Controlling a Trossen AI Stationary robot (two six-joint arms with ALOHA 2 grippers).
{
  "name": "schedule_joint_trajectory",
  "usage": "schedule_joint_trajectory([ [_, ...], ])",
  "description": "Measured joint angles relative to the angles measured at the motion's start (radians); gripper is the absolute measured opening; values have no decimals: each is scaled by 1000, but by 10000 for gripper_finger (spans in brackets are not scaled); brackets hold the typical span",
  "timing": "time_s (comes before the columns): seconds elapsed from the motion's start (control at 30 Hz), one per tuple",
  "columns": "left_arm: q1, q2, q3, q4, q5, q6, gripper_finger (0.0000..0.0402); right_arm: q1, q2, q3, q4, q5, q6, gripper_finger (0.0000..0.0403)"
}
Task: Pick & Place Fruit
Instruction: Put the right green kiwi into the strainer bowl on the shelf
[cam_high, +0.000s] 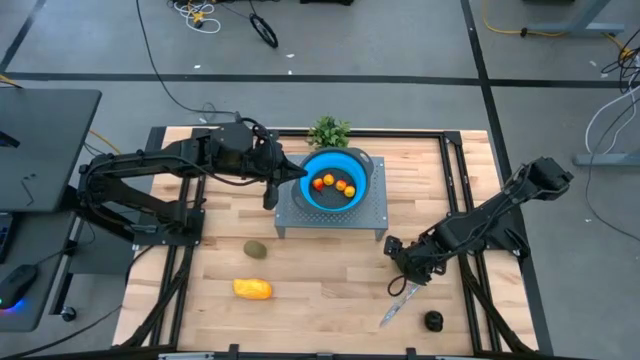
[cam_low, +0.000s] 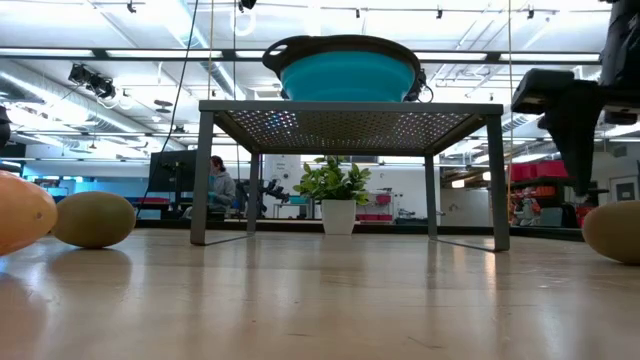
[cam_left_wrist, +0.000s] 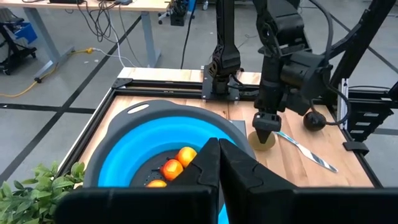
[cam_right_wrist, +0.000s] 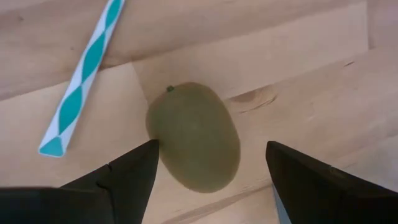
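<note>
Fruit is partly sorted: you have four small red and orange pieces (cam_high: 334, 184) in the blue bowl (cam_high: 312, 165) on the metal stand (cam_high: 375, 216), while an olive oval (cam_high: 256, 249), the yellow-orange oblong (cam_high: 253, 289) and the black round one (cam_high: 433, 320) lie on the table (cam_high: 330, 285). Your right gripper (cam_right_wrist: 211, 165) hangs spread wide over a second olive oval (cam_right_wrist: 198, 138), not touching it. Your left gripper (cam_left_wrist: 219, 168), fingers pressed together and empty, sits at the bowl's rim.
</note>
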Motion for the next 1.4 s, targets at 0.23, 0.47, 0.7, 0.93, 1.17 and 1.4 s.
schedule_joint_trajectory([
  [0.23,0,0,0,-4,0,0,9,-34,0,-28,14,-17,-48,306],
  [0.47,0,0,0,-4,-1,-6,12,-40,0,-74,62,-47,-97,306],
  [0.7,0,0,0,-4,-1,-7,5,-40,0,-75,101,-48,-109,306],
  [0.93,0,0,0,-4,-2,-7,9,-40,36,-75,119,-86,-120,306],
  [1.17,0,0,0,-4,-1,-17,12,-40,80,-75,148,-95,-128,306],
  [1.4,0,0,0,-4,-1,-17,5,-40,88,-75,155,-95,-130,295],
])
